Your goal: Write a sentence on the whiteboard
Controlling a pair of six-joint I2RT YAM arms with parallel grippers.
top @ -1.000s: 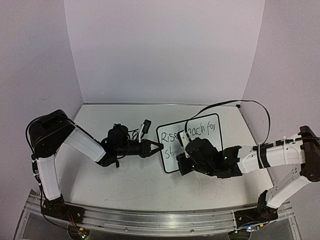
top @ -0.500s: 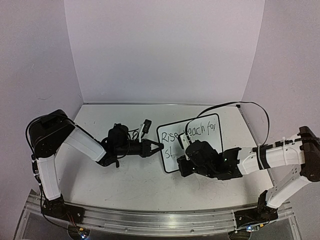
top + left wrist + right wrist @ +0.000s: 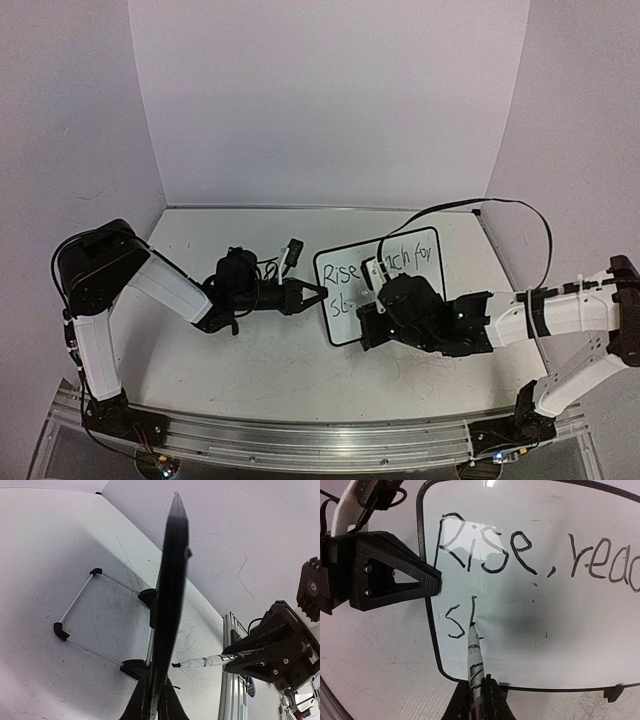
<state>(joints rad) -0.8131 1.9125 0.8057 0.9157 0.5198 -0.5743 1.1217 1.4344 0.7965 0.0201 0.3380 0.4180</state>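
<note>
Counter (image 3: 280,375) carries the whiteboard (image 3: 570,640), left edge pinched by the shut left hand (image 3: 320,292). Right hand (image 3: 479,702) is clamped on the marker (image 3: 474,655), tip just off the board in front of the sentence's second line, beside the "s". Free board lies to its right.

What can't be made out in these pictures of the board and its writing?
- Top view: the right gripper covers the middle of the sentence's first line, and part of the second line on the whiteboard.
- Right wrist view: the first line runs off the right edge after "reac".
- Left wrist view: the whiteboard stands edge-on, its face unseen.
</note>
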